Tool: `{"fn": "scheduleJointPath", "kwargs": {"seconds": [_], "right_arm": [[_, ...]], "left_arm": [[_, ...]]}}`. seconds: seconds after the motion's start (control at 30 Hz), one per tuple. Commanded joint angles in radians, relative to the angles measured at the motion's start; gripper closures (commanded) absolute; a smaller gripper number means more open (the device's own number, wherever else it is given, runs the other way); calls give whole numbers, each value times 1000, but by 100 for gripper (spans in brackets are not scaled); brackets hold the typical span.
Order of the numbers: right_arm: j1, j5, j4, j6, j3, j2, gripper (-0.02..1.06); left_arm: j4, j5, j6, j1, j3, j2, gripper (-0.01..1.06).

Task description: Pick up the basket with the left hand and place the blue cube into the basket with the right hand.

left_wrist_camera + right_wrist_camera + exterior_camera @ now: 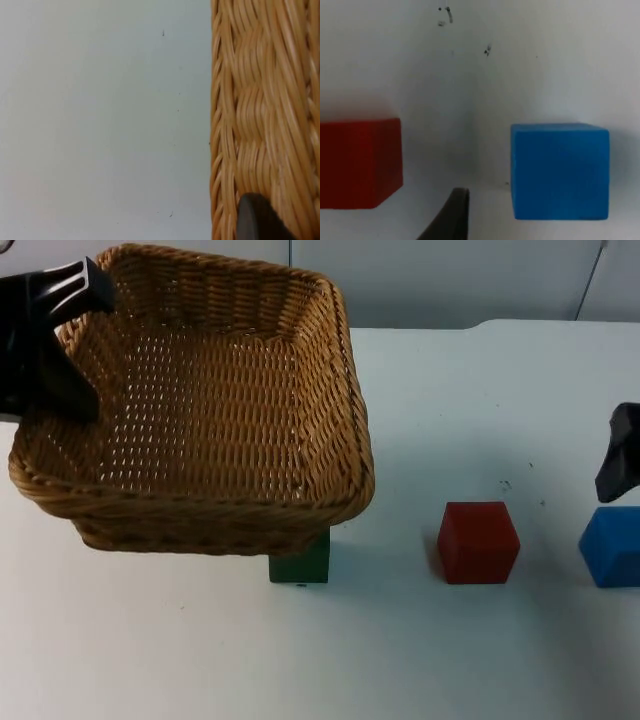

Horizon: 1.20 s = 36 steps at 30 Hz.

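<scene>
The woven wicker basket hangs tilted above the table, and my left gripper is shut on its left rim. Up close in the left wrist view, the basket's weave runs beside a black fingertip. The blue cube sits on the table at the far right edge. My right gripper hovers just behind it, open and holding nothing. In the right wrist view, one fingertip stands a little to the side of the blue cube, apart from it.
A red cube rests left of the blue one with a gap between them. A green cube is partly hidden under the basket's front corner. The white table ends at the grey wall behind.
</scene>
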Motion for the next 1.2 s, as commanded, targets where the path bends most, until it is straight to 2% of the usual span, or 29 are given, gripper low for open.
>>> {"fn": "scheduleJointPath", "kwargs": {"seconds": [0.0, 0.5, 0.57, 0.63, 0.67, 0.8, 0.83, 0.87, 0.93, 0.97, 1.0, 1.13, 1.17], "right_arm": [[3, -26, -2, 5, -7, 24, 6], [3, -156, 2, 23, -7, 210, 6], [3, -163, 2, 23, -7, 229, 9], [3, -163, 2, 23, -7, 238, 19], [3, -163, 2, 23, -7, 238, 19], [3, -171, 0, 29, -7, 242, 48], [3, -171, 0, 29, -7, 242, 48], [3, -173, 0, 29, -7, 242, 52], [3, -173, -2, 29, -7, 242, 63], [3, -173, -4, 29, -7, 242, 72], [3, -173, -4, 29, -7, 242, 72], [3, -173, -4, 29, -7, 242, 102], [3, -173, -4, 29, -7, 242, 102]], "left_arm": [[-32, -15, 3, 5, 1, -14, 105], [-49, -21, 3, 5, 1, -14, 105], [-49, -21, 3, 5, 1, -14, 105], [-49, -21, 3, 5, 1, -14, 105], [-49, -21, 3, 5, 1, -14, 105], [-49, -19, 3, 5, 1, -14, 105], [-49, -19, 3, 5, 1, -14, 105], [-49, -19, 3, 5, 1, -14, 105], [-49, -19, 3, 5, 1, -14, 105], [-49, -19, 3, 5, 1, -14, 105], [-49, -19, 3, 5, 1, -14, 105], [-57, -19, 3, 5, 1, -14, 105], [-57, -19, 3, 5, 1, -14, 105]]}}
